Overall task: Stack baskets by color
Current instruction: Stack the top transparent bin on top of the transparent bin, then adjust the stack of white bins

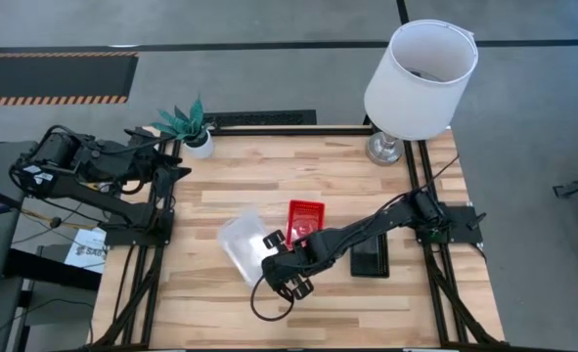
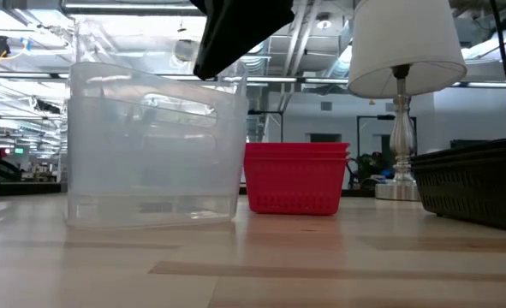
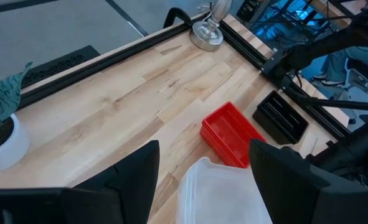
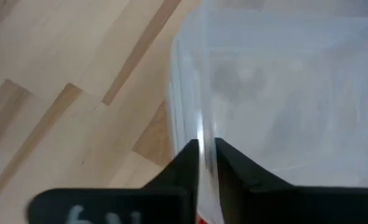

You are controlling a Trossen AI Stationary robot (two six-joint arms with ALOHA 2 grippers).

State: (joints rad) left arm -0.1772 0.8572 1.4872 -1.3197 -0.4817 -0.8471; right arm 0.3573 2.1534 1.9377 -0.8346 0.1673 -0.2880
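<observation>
Clear baskets (image 1: 242, 244) sit left of centre, nested. Red baskets (image 1: 304, 219) are just beside them, black baskets (image 1: 371, 260) further right. Left gripper (image 3: 202, 180) waits at the table's left edge, jaws part open, empty. Right gripper (image 4: 206, 163) has the clear wall in a narrow gap between its jaws; can't tell if it grips. Judgement: release fully, lift straight up, don't drag the stack. Only the right wrist view shows that wall between the jaws; the high view hides it.
</observation>
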